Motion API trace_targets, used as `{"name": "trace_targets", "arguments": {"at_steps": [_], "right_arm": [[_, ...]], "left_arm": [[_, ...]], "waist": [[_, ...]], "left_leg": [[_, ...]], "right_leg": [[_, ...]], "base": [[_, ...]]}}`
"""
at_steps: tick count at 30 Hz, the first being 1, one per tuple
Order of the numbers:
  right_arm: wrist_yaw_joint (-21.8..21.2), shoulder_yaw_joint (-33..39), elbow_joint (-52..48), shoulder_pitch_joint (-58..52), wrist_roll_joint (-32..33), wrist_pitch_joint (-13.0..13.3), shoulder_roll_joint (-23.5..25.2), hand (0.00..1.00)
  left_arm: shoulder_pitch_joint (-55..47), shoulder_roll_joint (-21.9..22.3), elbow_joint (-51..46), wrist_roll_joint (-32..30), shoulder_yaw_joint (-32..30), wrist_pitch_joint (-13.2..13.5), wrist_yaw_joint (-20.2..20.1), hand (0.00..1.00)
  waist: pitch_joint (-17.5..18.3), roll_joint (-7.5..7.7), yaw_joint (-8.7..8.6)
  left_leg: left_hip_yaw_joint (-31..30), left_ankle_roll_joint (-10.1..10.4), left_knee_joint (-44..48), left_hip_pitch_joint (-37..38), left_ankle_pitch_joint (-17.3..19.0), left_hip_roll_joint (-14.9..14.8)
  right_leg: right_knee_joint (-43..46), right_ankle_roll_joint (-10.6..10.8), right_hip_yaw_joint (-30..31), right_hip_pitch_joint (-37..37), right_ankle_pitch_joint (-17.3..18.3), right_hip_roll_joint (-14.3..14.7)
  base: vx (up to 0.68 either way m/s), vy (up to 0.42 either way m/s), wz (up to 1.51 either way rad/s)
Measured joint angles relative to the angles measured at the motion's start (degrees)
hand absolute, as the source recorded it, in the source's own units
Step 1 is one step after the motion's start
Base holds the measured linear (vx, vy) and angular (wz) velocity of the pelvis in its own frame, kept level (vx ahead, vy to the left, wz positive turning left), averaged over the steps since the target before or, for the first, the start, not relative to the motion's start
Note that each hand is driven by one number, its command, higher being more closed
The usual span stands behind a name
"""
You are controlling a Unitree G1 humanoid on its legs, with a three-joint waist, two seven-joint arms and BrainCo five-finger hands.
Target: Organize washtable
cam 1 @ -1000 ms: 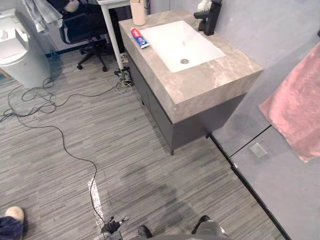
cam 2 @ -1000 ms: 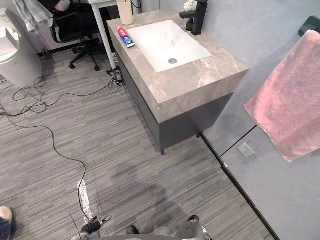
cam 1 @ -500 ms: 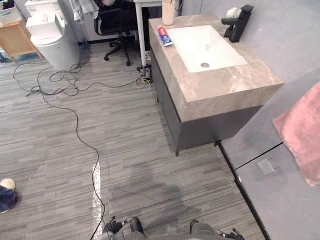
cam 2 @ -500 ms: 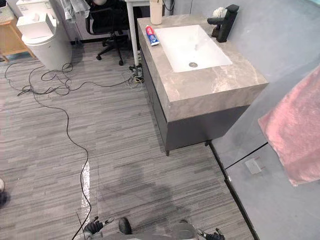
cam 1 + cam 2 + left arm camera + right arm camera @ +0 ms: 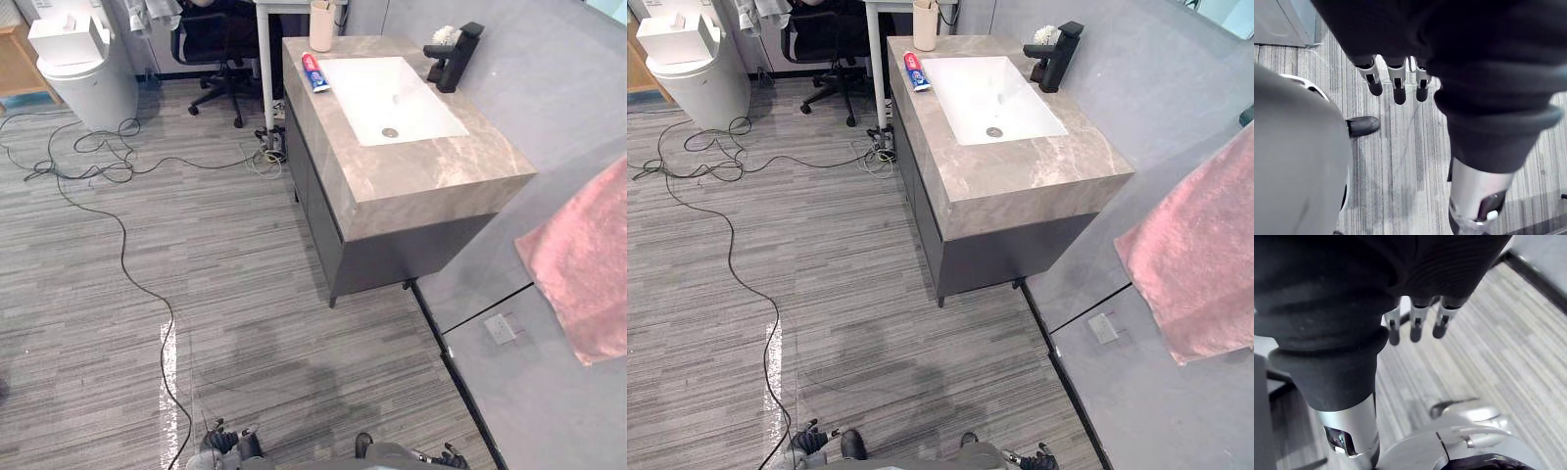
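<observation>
Grey-brown stone washtable [image 5: 431,176] stands far right against the wall, with a white sink [image 5: 377,88] set in the top. Toothpaste tube [image 5: 313,72] lies flat on the counter just left of the sink, at its far end. Beige cup [image 5: 321,25] is upright at the far left corner, just beyond the tube. Black faucet [image 5: 453,57] is on the sink's right side, far end. Pink towel [image 5: 588,264] hangs on the right wall, nearer. White toilet [image 5: 83,69] is far left on the striped floor. Left hand [image 5: 1397,78] hangs over the floor, fingers straight and relaxed, empty. Right hand [image 5: 1415,320] the same, well apart from the washtable.
</observation>
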State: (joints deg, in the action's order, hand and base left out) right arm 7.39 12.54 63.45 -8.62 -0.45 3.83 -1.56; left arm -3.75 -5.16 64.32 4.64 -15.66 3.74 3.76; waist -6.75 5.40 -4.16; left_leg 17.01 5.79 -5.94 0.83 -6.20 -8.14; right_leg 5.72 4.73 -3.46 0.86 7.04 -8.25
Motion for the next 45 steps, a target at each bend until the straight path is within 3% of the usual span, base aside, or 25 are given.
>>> {"name": "trace_targets", "arguments": {"at_steps": [3, 4, 5, 6, 7, 8, 9, 11, 13, 17, 20, 22, 23, 25, 27, 28, 31, 32, 34, 36, 37, 38, 40, 43, 45], "right_arm": [[-0.2, 1.0, 0.2, -0.1, 0.2, -0.1, 0.2, 0.0], [-0.3, 1.2, 0.2, -0.6, 0.4, -0.3, 0.3, 0.0], [-0.3, 2.5, 0.0, -1.0, 1.0, -0.3, 0.4, 0.0], [-0.2, 3.1, -1.1, -1.0, 1.5, -0.2, 0.5, 0.0], [-0.3, 3.1, -2.1, -1.4, 2.0, -0.2, 0.8, 0.0], [-0.2, 3.5, -2.3, -1.7, 2.1, -0.1, 0.7, 0.0], [-0.9, 3.0, -3.1, -2.1, 2.2, -0.2, 0.7, 0.0], [-1.1, 2.7, -4.3, -2.7, 2.4, -0.1, 1.5, 0.0], [-1.1, 2.6, -4.9, -3.3, 3.4, 0.0, 1.5, 0.0], [-1.1, 2.0, -7.2, -4.6, 4.3, 0.0, 1.4, 0.0], [-1.1, 2.4, -8.5, -5.4, 4.3, -0.1, 0.8, 0.0], [-1.1, 3.2, -8.4, -5.6, 4.3, -0.4, -0.9, 0.0], [-1.1, 4.3, -8.2, -5.4, 4.3, -0.4, -2.0, 0.0], [-1.0, 5.4, -8.2, -5.4, 4.4, -0.4, -1.7, 0.0], [-1.1, 8.5, -8.4, -5.2, 4.5, -0.7, -1.2, 0.0], [-1.0, 8.9, -8.4, -4.9, 4.4, -0.7, -1.2, 0.0], [0.5, 9.7, -7.8, -3.0, 5.1, -1.7, -0.5, 0.0], [1.1, 9.7, -6.4, -3.0, 5.7, -1.8, -0.4, 0.0], [1.1, 9.7, -6.4, -3.0, 5.7, -1.5, 0.7, 0.0], [1.1, 9.9, -6.5, -4.0, 5.7, -1.1, 0.9, 0.0], [0.9, 10.0, -6.1, -4.6, 5.8, -0.6, 0.2, 0.0], [0.4, 9.2, -5.1, -4.2, 5.9, -0.7, 1.8, 0.0], [-0.1, 9.4, -4.4, -4.0, 5.9, 0.1, 3.1, 0.0], [-0.1, 9.5, -3.9, -3.9, 5.5, 0.6, 3.2, 0.0], [-0.2, 9.5, -2.8, -3.3, 5.5, 1.3, 2.5, 0.0]], "left_arm": [[-0.1, -0.2, 0.0, 1.4, -1.9, -0.1, -0.1, 0.0], [-0.2, -0.4, -0.1, 1.6, -2.8, -0.1, -0.2, 0.0], [-0.3, 0.4, -0.2, 2.1, -3.0, 0.0, -0.4, 0.0], [-0.8, 0.9, -0.3, 2.6, -4.1, 0.0, -0.3, 0.0], [-1.4, 1.1, -0.5, 3.0, -5.3, -0.1, -0.1, 0.0], [-1.6, 1.0, -0.7, 3.2, -5.3, -0.1, 0.0, 0.0], [-1.5, 1.0, -1.0, 3.4, -5.3, -0.1, 0.1, 0.0], [-1.8, 1.3, -1.6, 3.7, -5.3, 0.1, 0.1, 0.0], [-1.8, 2.4, -1.9, 3.7, -5.2, 1.3, 0.2, 0.0], [-1.9, 3.7, -2.1, 1.9, -5.1, 1.7, 0.2, 0.0], [-2.4, 4.9, -3.2, -1.0, -4.7, 1.5, 0.2, 0.0], [-2.5, 6.9, -3.2, -2.4, -3.7, 1.1, 0.1, 0.0], [-2.8, 8.0, -3.4, -5.0, -1.7, 1.1, -0.4, 0.0], [-3.1, 8.1, -4.3, -6.3, -1.3, 1.1, -1.1, 0.0], [-3.4, 7.6, -7.0, -8.1, -2.1, 1.2, -2.3, 0.0], [-3.7, 7.9, -7.8, -8.1, -2.6, 1.2, -2.5, 0.0], [-4.0, 7.3, -9.5, -7.5, -3.4, 1.3, -2.3, 0.0], [-4.0, 7.1, -10.4, -7.0, -4.6, 1.7, -2.3, 0.0], [-3.9, 5.6, -10.9, -4.4, -5.6, 1.8, -2.3, 0.0], [-4.1, 5.3, -10.8, -2.9, -5.8, 1.8, -2.3, 0.0], [-4.3, 6.1, -10.3, -1.8, -5.8, 1.7, -2.4, 0.0], [-3.8, 3.6, -9.6, -1.4, -5.7, 1.4, -2.3, 0.0], [-4.0, 1.9, -8.5, -0.5, -7.6, 1.4, -2.4, 0.0], [-4.5, 0.6, -6.3, -0.4, -8.9, 0.5, -2.3, 0.0], [-5.7, 1.0, -3.9, -0.2, -9.0, -0.3, -2.1, 0.0]], "waist": [[-0.3, 1.46, 0.21], [-0.2, 2.73, 0.32], [-0.8, 1.95, 0.13], [-1.0, 1.41, -0.06], [-1.9, -1.24, -0.07], [-1.7, -1.27, 0.02], [-1.8, -1.28, 0.5], [-1.9, -1.08, 0.64], [-2.1, -1.36, 0.47], [-2.0, -2.18, 0.49], [-2.0, -3.96, 0.06], [-1.1, -7.01, -0.43], [-0.6, -9.52, -1.4], [-0.5, -9.85, -1.6], [-1.2, -9.82, -1.11], [-1.3, -10.1, -1.06], [-1.4, -8.82, -0.13], [-1.4, -7.97, 0.66], [-1.7, -5.85, 1.58], [-1.4, -5.65, 1.81], [-0.5, -7.62, 2.09], [0.7, -3.64, 0.71], [1.5, -1.65, 0.51], [1.6, -1.17, 1.91], [2.0, -2.08, 1.77]], "left_leg": [[-1.7, -0.5, 0.0, 0.0, 0.6, 2.2], [-1.9, -1.4, 0.9, 0.2, 1.3, 5.4], [-2.6, -4.9, 3.1, -0.2, 4.7, 8.1], [-4.7, -5.7, 2.7, 0.6, 5.3, 8.0], [-6.8, -6.3, 2.2, 2.6, 5.7, 6.4], [-7.4, -6.7, 2.3, 3.4, 6.0, 5.3], [-8.7, -7.4, 2.7, 3.6, 6.8, 3.9], [-10.4, -7.8, 2.9, 4.1, 7.4, 2.8], [-11.4, -7.9, 3.6, 5.2, 9.1, 3.4], [-12.4, -7.9, 6.9, 8.1, 15.2, 5.9], [-14.8, -6.8, 8.2, 9.1, 19.8, 6.6], [-15.4, -4.8, 8.9, 10.0, 21.0, 4.3], [-15.1, -3.6, 13.7, 9.2, 21.7, 2.4], [-15.1, -3.4, 22.5, 6.5, 21.7, 1.6], [-15.2, 6.3, 55.3, -5.9, 18.4, -2.3], [-14.9, 6.1, 60.7, -8.1, 18.5, -3.4], [-7.1, -0.6, 64.9, -13.6, 22.1, -7.8], [-5.2, -2.1, 60.3, -15.6, 23.2, -9.1], [-5.8, -2.1, 45.3, -17.6, 22.4, -9.9], [-6.9, -4.9, 31.5, -17.5, 17.2, -10.2], [-9.4, -1.2, 27.2, -17.6, 6.7, -10.1], [-8.3, -0.7, 27.5, -18.0, 7.6, -7.6], [-8.3, -0.1, 28.7, -18.2, 8.3, -6.9], [-9.4, -0.1, 34.8, -18.6, 8.8, -7.1], [-12.0, 1.4, 37.7, -18.6, 11.6, -8.1]], "right_leg": [[1.9, 0.9, -2.4, 0.1, 2.3, -2.5], [2.9, 1.9, -4.3, 1.0, 3.0, -5.6], [10.8, 2.2, -6.2, -0.2, 2.7, -6.7], [19.1, -0.4, -5.4, -3.2, 1.2, -6.8], [29.1, -5.7, -3.5, -7.7, -1.5, -5.7], [31.1, -5.4, -2.4, -9.1, 0.0, -4.2], [30.9, -4.8, -2.1, -11.8, 3.3, -1.4], [26.8, -3.7, -2.8, -16.4, 3.6, 1.9], [17.1, -1.7, -4.1, -17.3, 1.4, 2.2], [6.7, -3.6, -5.8, -17.2, -3.3, 2.2], [6.1, -4.7, -5.5, -16.5, -4.4, 3.4], [8.7, -4.1, -8.0, -16.3, -5.3, 4.2], [10.3, -5.6, -10.5, -14.8, -3.3, 5.1], [10.2, -6.0, -11.5, -12.0, -1.6, 5.4], [7.7, -7.2, -12.0, -4.1, 0.5, 7.0], [6.9, -7.3, -11.7, -2.0, 0.5, 7.5], [3.5, -7.3, -6.1, 6.2, 0.5, 6.9], [3.6, -7.3, -3.7, 7.4, 0.5, 5.6], [4.4, -5.3, -1.3, 9.0, 1.3, 2.4], [5.2, -2.0, -0.2, 10.2, 3.4, 0.8], [6.3, 2.0, 1.4, 10.6, 7.1, 0.2], [7.4, 2.4, 3.6, 9.7, 9.1, -1.4], [7.3, -0.6, 5.8, 7.6, 8.1, 1.5], [6.2, -0.9, 11.2, 8.3, 5.2, 1.0], [6.1, 1.2, 14.7, 7.3, 3.2, 1.2]], "base": [[-0.03, 0.076, 0.41], [0.09, 0.144, 0.87], [0.09, 0.123, 0.94], [0.09, 0.111, 0.93], [0.03, 0.075, 0.64], [0.12, 0.053, 0.64], [0.17, 0.048, 0.54], [0.18, 0.049, 0.5], [0.2, 0.018, 0.41], [0.32, -0.032, 0.28], [0.51, -0.131, 0.42], [0.66, -0.105, 0.58], [0.73, -0.106, 0.52], [0.56, -0.115, 0.47], [0.58, -0.116, 0.21], [0.54, -0.047, -0.22], [0.52, 0.057, -0.64], [0.49, 0.223, -1.11], [0.39, 0.241, -1.07], [0.33, 0.326, -0.65], [0.48, 0.536, -0.28], [0.4, 0.458, -0.09], [0.28, 0.192, -0.05], [0.22, 0.179, -0.64], [0.14, 0.186, -0.88]]}}
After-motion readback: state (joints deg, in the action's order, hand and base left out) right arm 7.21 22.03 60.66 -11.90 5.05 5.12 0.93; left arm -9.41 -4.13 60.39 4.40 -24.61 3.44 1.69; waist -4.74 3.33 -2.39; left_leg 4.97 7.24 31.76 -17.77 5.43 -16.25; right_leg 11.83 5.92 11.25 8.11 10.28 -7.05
